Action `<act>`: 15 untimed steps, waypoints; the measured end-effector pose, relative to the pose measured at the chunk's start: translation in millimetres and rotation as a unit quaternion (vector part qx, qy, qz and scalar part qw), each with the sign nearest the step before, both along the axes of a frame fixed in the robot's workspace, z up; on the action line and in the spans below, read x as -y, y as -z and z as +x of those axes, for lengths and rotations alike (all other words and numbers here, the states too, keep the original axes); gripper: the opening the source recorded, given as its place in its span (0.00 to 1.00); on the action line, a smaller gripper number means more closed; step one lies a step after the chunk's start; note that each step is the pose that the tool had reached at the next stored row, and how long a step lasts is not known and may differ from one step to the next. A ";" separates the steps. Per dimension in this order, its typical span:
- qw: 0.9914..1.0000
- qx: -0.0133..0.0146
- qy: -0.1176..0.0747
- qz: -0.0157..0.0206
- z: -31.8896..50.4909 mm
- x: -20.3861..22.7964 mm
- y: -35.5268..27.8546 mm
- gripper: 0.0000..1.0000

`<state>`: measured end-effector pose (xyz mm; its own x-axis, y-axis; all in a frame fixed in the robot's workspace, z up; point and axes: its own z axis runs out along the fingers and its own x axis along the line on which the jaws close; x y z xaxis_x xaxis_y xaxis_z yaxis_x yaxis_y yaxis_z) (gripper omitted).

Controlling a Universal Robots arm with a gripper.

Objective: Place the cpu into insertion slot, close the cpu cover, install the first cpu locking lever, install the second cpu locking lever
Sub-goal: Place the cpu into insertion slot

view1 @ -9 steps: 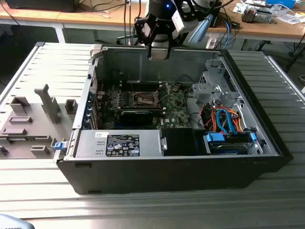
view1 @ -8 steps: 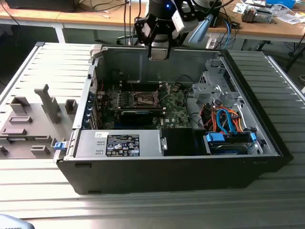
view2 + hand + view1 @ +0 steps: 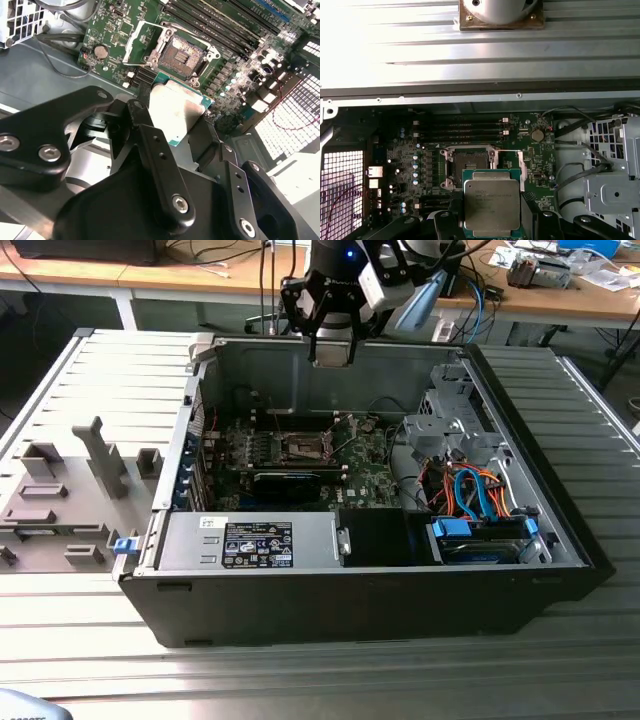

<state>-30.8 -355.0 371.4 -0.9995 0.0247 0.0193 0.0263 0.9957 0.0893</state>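
The cpu [image 3: 491, 202], silvery top towards both wrist views, is pinched at two opposite edges between the black fingers [image 3: 445, 225] of the gripper [image 3: 332, 340]. I hold it in the air above the motherboard [image 3: 530, 145], apart from the insertion slot [image 3: 468, 162], which lies bare with its cpu cover [image 3: 134, 42] swung up. All this lies inside the open computer case [image 3: 350, 610].
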 end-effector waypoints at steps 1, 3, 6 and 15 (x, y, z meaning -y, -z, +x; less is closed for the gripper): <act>1.000 0.000 0.000 0.000 0.0 0.0 0.1 0.54; 1.000 0.000 0.000 0.000 0.0 0.0 0.3 0.54; 1.000 0.000 0.000 0.000 -0.2 0.0 0.5 0.54; 1.000 0.000 0.000 0.000 -4.0 0.0 14.2 0.54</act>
